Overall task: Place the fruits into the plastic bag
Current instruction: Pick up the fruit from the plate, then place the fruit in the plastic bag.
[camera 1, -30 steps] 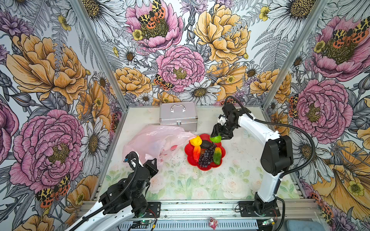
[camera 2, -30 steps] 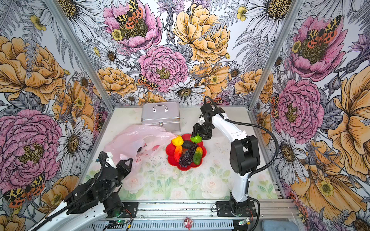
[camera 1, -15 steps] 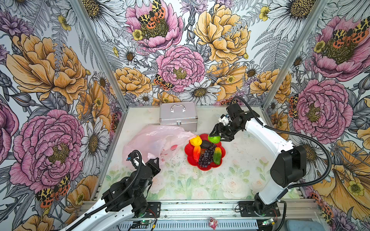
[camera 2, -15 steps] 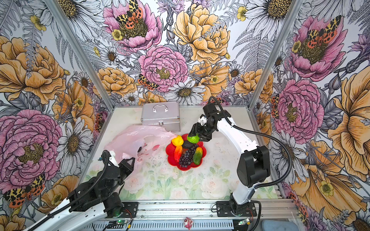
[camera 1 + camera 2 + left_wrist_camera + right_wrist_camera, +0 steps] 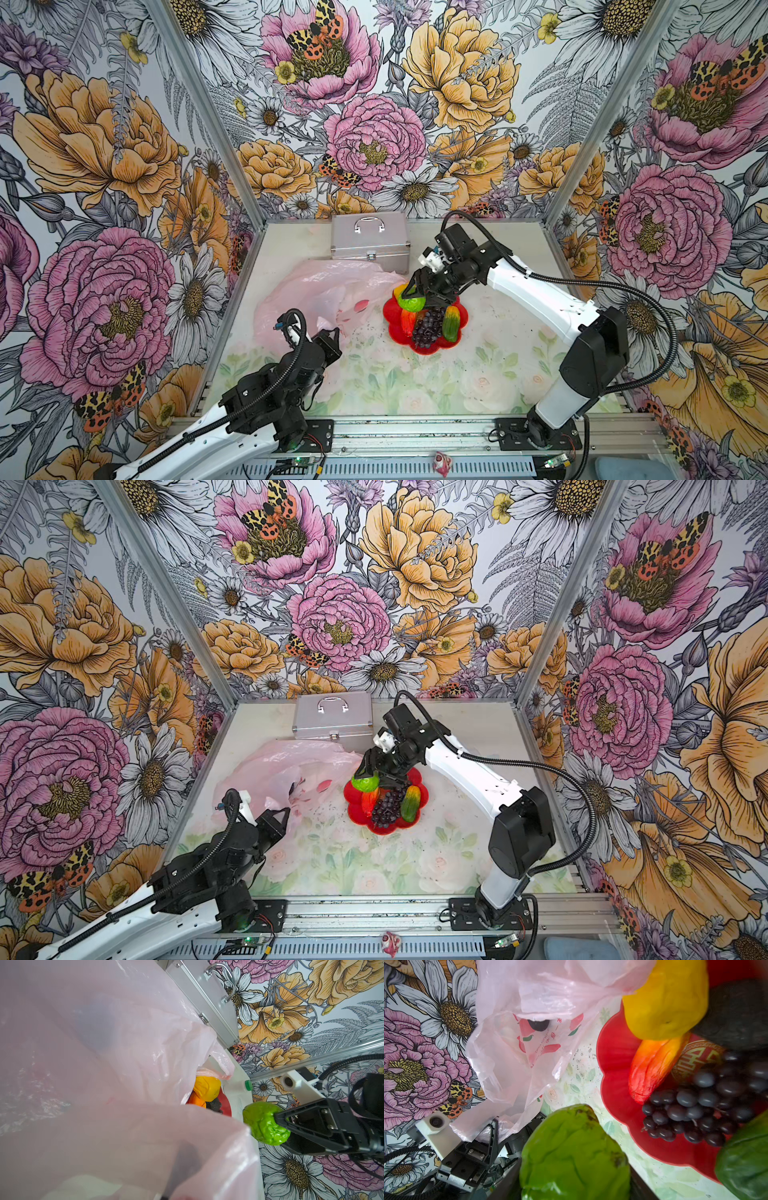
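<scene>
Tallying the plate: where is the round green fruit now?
In both top views the round green fruit sits in the right gripper, over the red plate's edge nearest the plastic bag.

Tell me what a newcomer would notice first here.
The loud floral walls all round. Then the red plate of fruits mid-table, with the right hand holding a green fruit above its bag-side edge. Beside it lies the pink bag, its near edge pinched by the left hand.
</scene>
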Robot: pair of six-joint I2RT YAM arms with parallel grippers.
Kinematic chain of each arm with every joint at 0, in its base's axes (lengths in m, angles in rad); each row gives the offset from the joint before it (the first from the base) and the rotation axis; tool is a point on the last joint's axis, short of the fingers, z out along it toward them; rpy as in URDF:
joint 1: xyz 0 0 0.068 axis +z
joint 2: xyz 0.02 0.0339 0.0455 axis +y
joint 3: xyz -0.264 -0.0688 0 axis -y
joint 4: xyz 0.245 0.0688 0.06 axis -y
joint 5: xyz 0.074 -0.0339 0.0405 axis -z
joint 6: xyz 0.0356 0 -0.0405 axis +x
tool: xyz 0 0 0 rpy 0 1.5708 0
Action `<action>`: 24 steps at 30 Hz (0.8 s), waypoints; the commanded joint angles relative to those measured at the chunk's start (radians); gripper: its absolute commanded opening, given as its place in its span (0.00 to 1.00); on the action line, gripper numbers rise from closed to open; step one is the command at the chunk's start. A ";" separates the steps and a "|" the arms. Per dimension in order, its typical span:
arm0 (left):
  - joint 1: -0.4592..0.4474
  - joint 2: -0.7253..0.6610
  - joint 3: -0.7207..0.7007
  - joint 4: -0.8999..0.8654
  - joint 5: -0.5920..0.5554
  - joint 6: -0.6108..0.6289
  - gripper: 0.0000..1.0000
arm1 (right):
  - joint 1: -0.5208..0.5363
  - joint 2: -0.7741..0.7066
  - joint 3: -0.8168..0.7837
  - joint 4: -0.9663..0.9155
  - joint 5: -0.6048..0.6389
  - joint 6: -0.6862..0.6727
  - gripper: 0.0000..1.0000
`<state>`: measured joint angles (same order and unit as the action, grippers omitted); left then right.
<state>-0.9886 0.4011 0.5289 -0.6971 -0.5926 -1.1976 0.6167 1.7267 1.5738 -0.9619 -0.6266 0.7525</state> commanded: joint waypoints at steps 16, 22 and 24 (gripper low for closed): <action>-0.056 0.071 0.016 0.074 0.009 0.016 0.00 | 0.136 0.425 0.401 0.055 -0.062 0.036 0.60; -0.061 0.057 0.005 0.078 0.006 0.013 0.00 | 0.154 0.525 0.494 0.055 -0.086 0.052 0.61; -0.061 0.045 0.003 0.075 0.000 0.013 0.00 | 0.156 0.559 0.524 0.055 -0.099 0.057 0.62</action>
<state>-1.0443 0.4675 0.5289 -0.6453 -0.5934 -1.1984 0.7666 2.2543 2.0407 -0.9222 -0.6968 0.7948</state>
